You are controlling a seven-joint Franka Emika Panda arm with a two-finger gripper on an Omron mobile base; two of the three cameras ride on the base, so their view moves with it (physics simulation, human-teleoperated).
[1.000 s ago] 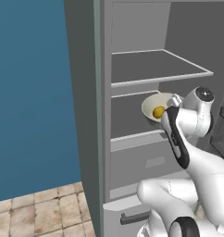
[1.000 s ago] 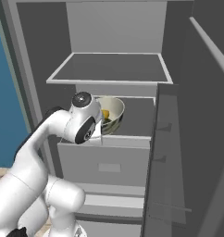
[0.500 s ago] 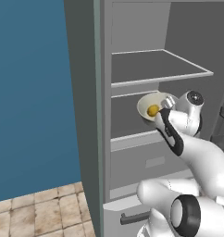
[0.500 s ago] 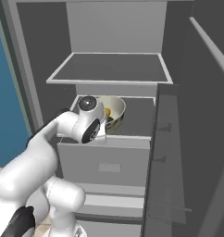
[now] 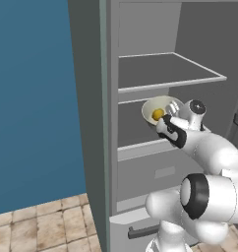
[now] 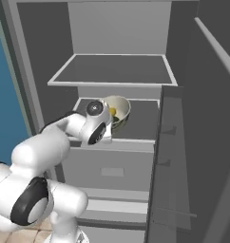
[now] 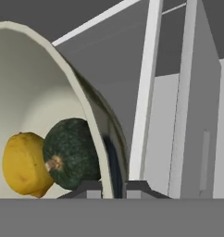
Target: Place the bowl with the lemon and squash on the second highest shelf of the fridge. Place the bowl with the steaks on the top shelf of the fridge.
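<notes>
Bowl (image 5: 163,108) w/ lemon (image 5: 157,114) + squash (image 7: 72,152) still held by gripper over fridge's 2nd shelf (image 5: 133,133); top shelf (image 5: 160,74) bare.

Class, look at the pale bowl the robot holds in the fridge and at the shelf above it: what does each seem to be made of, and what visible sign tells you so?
The round cream bowl looks like glazed ceramic, perhaps plastic: smooth matte inside, a glossy outer wall with reflections. The flat grey shelf with a white rim looks like a tinted glass or plastic panel in a white frame; the render leaves it open.

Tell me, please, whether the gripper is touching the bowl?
Touching: in the hand view the gripper has its fingertips on either side of the bowl wall, clamping its rim.
</notes>
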